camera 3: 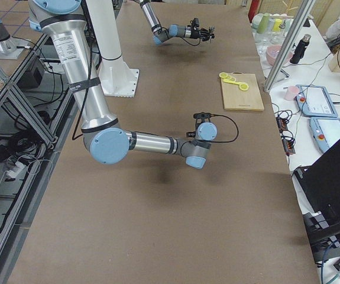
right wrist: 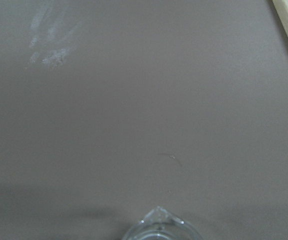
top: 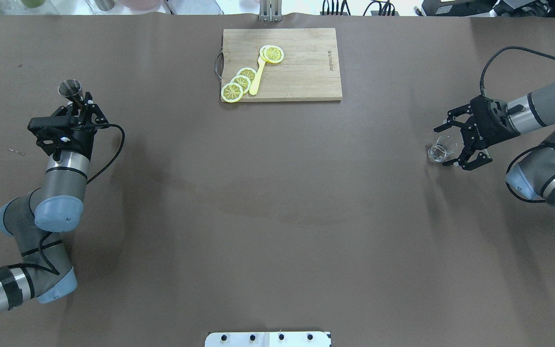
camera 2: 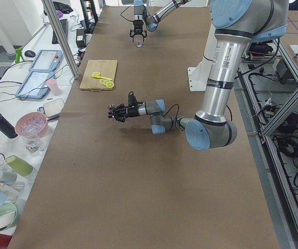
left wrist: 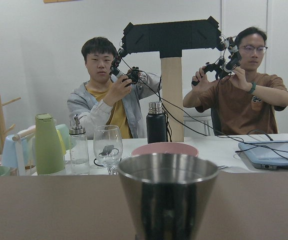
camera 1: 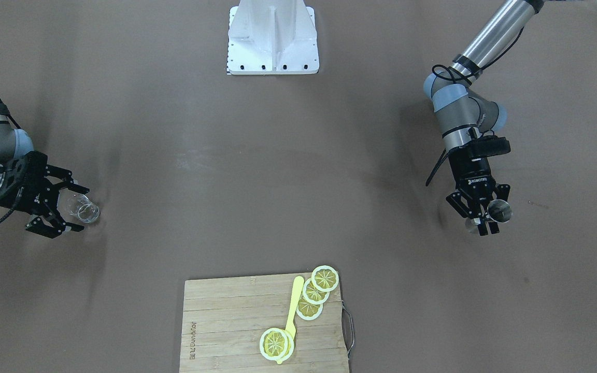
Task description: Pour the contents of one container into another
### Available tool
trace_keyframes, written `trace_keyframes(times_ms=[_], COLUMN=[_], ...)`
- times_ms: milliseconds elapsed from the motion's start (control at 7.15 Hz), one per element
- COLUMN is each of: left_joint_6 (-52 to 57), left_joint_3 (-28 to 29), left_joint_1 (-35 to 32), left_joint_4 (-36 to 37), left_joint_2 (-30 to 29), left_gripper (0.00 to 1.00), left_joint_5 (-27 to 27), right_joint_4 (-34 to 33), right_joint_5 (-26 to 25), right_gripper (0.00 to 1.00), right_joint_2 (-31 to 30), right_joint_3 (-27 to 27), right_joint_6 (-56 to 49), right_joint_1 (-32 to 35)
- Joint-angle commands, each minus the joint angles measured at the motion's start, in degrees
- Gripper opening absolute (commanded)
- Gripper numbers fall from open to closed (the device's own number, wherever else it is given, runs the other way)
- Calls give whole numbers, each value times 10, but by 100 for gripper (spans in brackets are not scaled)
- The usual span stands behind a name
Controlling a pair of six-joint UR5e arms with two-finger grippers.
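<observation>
A steel jigger (top: 70, 89) is held upright above the table's left side, and my left gripper (top: 81, 107) is shut on its narrow waist. The front view has that jigger (camera 1: 499, 211) at my left gripper (camera 1: 486, 224); its cup (left wrist: 168, 192) fills the bottom of the left wrist view. On the right side a small clear glass (top: 440, 148) stands on the table. My right gripper (top: 441, 147) is open, one finger on each side of the glass (camera 1: 83, 208), apart from it. The right wrist view catches only the glass's spouted rim (right wrist: 159, 227).
A wooden cutting board (top: 282, 65) lies at the far middle edge with lemon slices (top: 239, 83) and a yellow utensil (top: 257, 77) on it. The robot's white base plate (camera 1: 272, 39) is at the near middle. Cups and bottles sit past the far edge.
</observation>
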Motion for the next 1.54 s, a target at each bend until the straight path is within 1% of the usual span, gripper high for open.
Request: trace_keyframes(times_ms=[0, 140, 420, 560, 700, 840, 980, 1120, 1400], left_joint_6=[-37, -41, -42, -62, -105, -115, -115, -115, -126], left_joint_3=[-1, -3, -3, -2, -2, -2, -1, 0, 0], left_joint_1=[2, 2, 2, 3, 7, 9, 9, 8, 8], left_joint_4=[63, 69, 76, 86, 138, 149, 149, 152, 204], left_joint_2=[-3, -4, -4, -3, -4, -4, -6, -6, -6], left_gripper=[0, 0, 0, 0, 0, 0, 0, 0, 0], left_joint_5=[18, 18, 29, 35, 52, 60, 64, 64, 90], right_joint_4=[0, 0, -14, -36, -97, -165, -224, -282, -464], right_joint_5=[0, 0, 1, 0, 0, -4, -28, -33, -66], right_gripper=[99, 99, 99, 99, 99, 99, 100, 100, 100], right_joint_2=[0, -1, -1, -1, -1, -1, 10, 13, 33], right_joint_3=[19, 33, 83, 113, 137, 166, 172, 180, 190], right_joint_6=[25, 47, 114, 134, 136, 136, 135, 134, 135], right_joint_1=[2, 7, 50, 75, 115, 138, 158, 178, 192])
